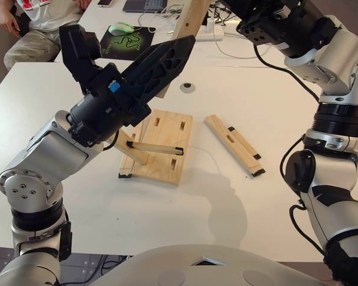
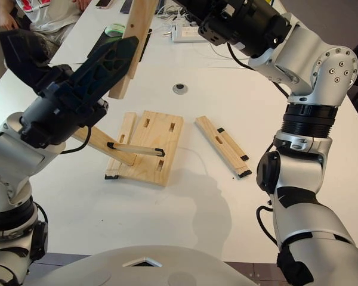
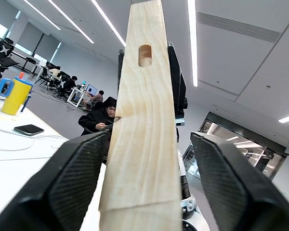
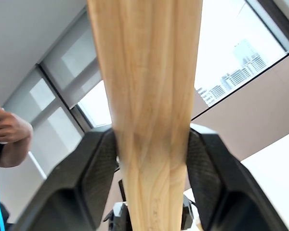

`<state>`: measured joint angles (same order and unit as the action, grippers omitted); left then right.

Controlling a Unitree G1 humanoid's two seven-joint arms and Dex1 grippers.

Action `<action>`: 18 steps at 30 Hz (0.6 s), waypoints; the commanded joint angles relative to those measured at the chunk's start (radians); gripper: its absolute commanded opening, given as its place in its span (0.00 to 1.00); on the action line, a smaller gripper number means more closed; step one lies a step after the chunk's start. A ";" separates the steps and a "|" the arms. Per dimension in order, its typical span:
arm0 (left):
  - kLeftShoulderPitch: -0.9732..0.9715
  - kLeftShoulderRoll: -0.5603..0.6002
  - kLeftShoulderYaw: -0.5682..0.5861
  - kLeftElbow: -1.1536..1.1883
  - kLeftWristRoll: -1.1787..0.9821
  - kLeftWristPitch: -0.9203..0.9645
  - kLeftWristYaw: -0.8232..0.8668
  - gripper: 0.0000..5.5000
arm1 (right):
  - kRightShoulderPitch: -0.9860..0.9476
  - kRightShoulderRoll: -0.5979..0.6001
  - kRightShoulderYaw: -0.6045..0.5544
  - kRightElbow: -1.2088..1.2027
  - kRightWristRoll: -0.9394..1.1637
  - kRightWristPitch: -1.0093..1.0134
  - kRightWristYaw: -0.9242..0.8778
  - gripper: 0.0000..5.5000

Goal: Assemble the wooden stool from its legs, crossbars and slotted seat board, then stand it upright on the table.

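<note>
A long wooden leg (image 2: 133, 47) is held up in the air over the far left part of the table, tilted. My right gripper (image 4: 151, 159) is shut on its upper part, both fingers pressed to the wood. My left gripper (image 3: 147, 154) is open, with a finger on each side of the leg's lower part. The slotted seat board (image 1: 167, 134) lies flat on the table below. A thin crossbar (image 1: 156, 148) with black ends is held up above it, joined to a leg (image 2: 98, 140) that stands up from the board's near left slot. Another leg (image 1: 126, 164) lies under the board's left edge.
Two more wooden pieces (image 1: 234, 144) lie side by side to the right of the board. A round cable hole (image 1: 187, 87) sits behind it. A mouse pad with a mouse (image 1: 126, 37), a power strip (image 1: 209, 34) and cables are on the far desk.
</note>
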<state>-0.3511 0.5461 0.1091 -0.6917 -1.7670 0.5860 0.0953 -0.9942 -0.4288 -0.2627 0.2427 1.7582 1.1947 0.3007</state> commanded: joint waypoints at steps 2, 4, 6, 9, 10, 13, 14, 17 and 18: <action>0.013 0.062 0.087 -0.017 -0.044 -0.021 -0.007 0.63 | 0.006 -0.085 -0.017 -0.018 -0.214 -0.082 0.113 0.38; -0.001 0.087 0.155 0.004 -0.065 -0.051 0.015 0.63 | 0.069 -0.130 0.000 -0.120 -0.357 -0.166 0.225 0.38; -0.018 0.109 0.223 0.031 -0.094 -0.084 0.041 0.63 | 0.164 -0.165 0.014 -0.240 -0.461 -0.230 0.321 0.38; -0.017 0.146 0.280 0.067 -0.108 -0.102 0.074 0.63 | 0.331 -0.200 0.052 -0.415 -0.628 -0.357 0.448 0.38; -0.010 0.156 0.290 0.079 -0.110 -0.100 0.082 0.63 | 0.383 -0.205 0.053 -0.460 -0.642 -0.369 0.477 0.38; 0.023 0.175 0.302 0.108 -0.104 -0.083 0.085 0.63 | 0.569 -0.209 0.088 -0.562 -0.759 -0.483 0.588 0.38; 0.036 0.178 0.298 0.121 -0.094 -0.073 0.081 0.63 | 0.643 -0.199 0.109 -0.584 -0.819 -0.548 0.623 0.38; 0.072 0.189 0.285 0.177 -0.057 -0.035 0.058 0.63 | 0.822 -0.154 0.176 -0.642 -0.970 -0.718 0.661 0.38; 0.080 0.192 0.281 0.198 -0.045 -0.021 0.048 0.63 | 0.870 -0.133 0.205 -0.659 -1.023 -0.781 0.663 0.38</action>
<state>-0.2971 0.7158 0.4023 -0.5379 -1.8442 0.5294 0.1594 -0.2123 -0.6039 -0.1082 -0.3627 0.8318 0.5402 0.9477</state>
